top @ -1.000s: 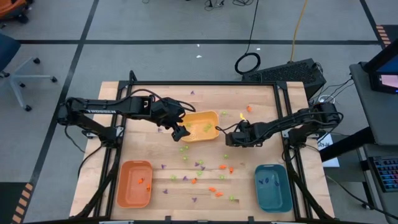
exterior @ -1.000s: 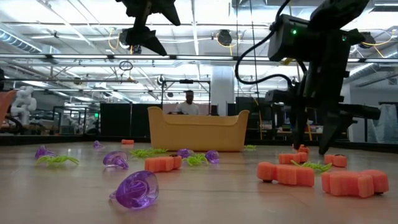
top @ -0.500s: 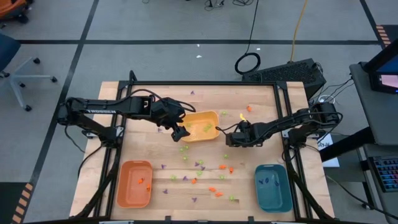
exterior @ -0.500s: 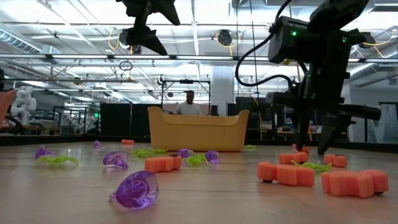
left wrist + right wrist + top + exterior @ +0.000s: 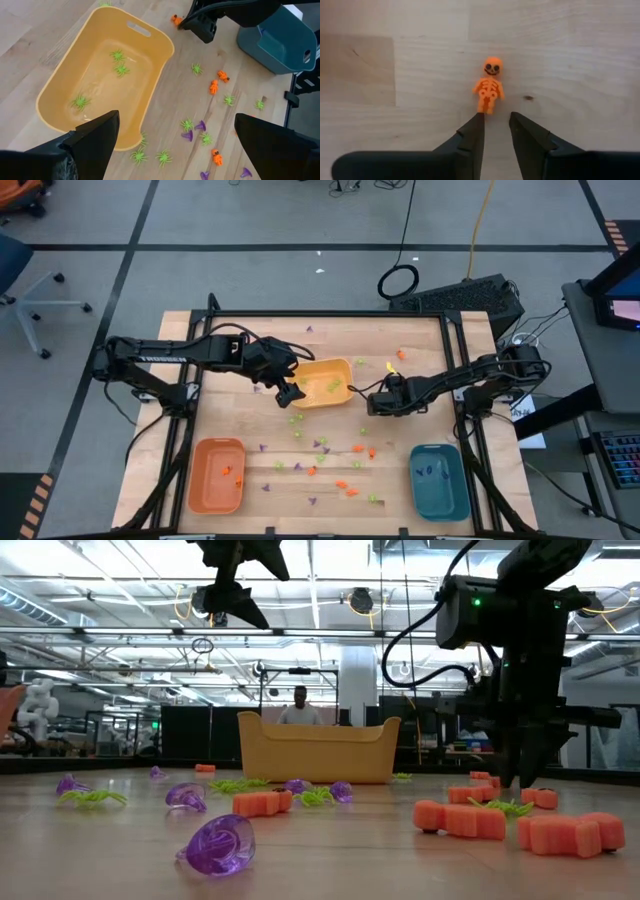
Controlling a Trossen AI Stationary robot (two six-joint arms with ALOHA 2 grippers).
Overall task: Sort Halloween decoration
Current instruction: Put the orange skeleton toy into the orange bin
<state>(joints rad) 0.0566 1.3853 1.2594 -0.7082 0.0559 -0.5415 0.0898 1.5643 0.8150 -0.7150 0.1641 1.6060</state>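
An orange skeleton, one piece of the Halloween decoration, lies flat on the wood just right of the yellow tray. My right gripper points down at it. Its fingers are a narrow gap apart with nothing between them, their tips at the skeleton's feet. My left gripper hangs wide open above the yellow tray's near left corner, holding nothing. Green spiders lie in the yellow tray. Orange, green and purple pieces are strewn over the table's middle. My right gripper comes from above, pointing down, with its fingertips right at the orange skeleton's feet. Whether they touch the skeleton, I cannot tell. The skeleton lies flat on the table.
An orange tray stands at the near left and a teal tray at the near right, each with a few pieces in it. Orange pieces and a purple one lie close to the low camera. A person stands beyond the table.
My right gripper has tipped to point more steeply down over the orange skeleton, and its fingers have drawn much closer together. The skeleton and my left gripper have kept still.
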